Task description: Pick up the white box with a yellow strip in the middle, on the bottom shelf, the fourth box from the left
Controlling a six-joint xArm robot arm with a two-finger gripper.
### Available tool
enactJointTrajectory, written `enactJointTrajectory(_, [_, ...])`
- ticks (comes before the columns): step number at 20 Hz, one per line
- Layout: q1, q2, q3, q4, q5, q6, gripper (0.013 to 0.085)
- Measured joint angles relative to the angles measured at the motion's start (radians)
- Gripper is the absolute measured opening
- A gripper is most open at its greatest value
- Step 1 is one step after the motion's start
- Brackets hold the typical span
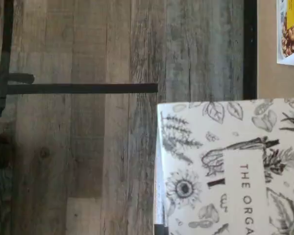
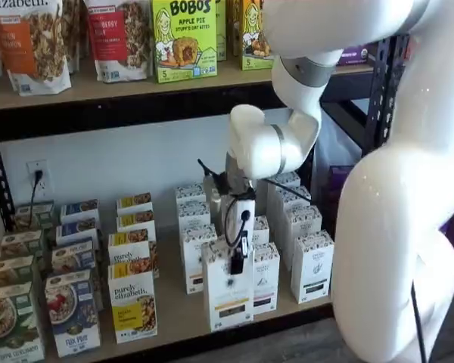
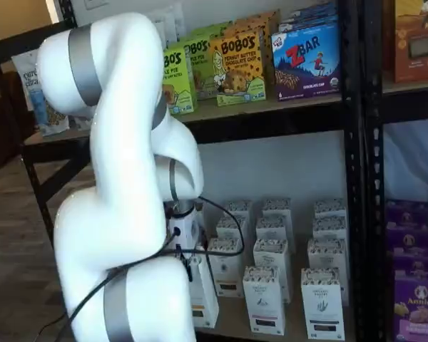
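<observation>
The white box (image 2: 228, 291) is a tall narrow carton with a speckled top, a thin yellow strip and a dark label band. It stands at the front edge of the bottom shelf (image 2: 183, 311), ahead of its row. My gripper (image 2: 238, 261) comes down over its top and is shut on it, with a black finger lying against the front face. In a shelf view the white box (image 3: 203, 298) sits low behind my arm, with the gripper (image 3: 186, 267) partly hidden. The wrist view fills with the box's leaf-patterned face (image 1: 225, 166) over plank flooring.
Like white cartons (image 2: 312, 265) stand in rows right of and behind the held box. Purely elizabeth boxes (image 2: 133, 306) and cereal boxes (image 2: 72, 314) fill the left. The upper shelf (image 2: 121, 91) carries Bobo's boxes (image 2: 184, 38). My white arm (image 2: 397, 212) blocks the right side.
</observation>
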Motion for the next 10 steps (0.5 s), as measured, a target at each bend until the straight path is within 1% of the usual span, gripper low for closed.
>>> enactJointTrajectory(1, [0.000, -0.001, -0.002, -0.002, 0.006, 0.001, 0.0450])
enactJointTrajectory(4, [-0.002, -0.021, -0.014, -0.012, 0.067, 0.012, 0.0450])
enactJointTrajectory(10, [-0.004, -0.055, -0.013, -0.029, 0.102, 0.028, 0.0450])
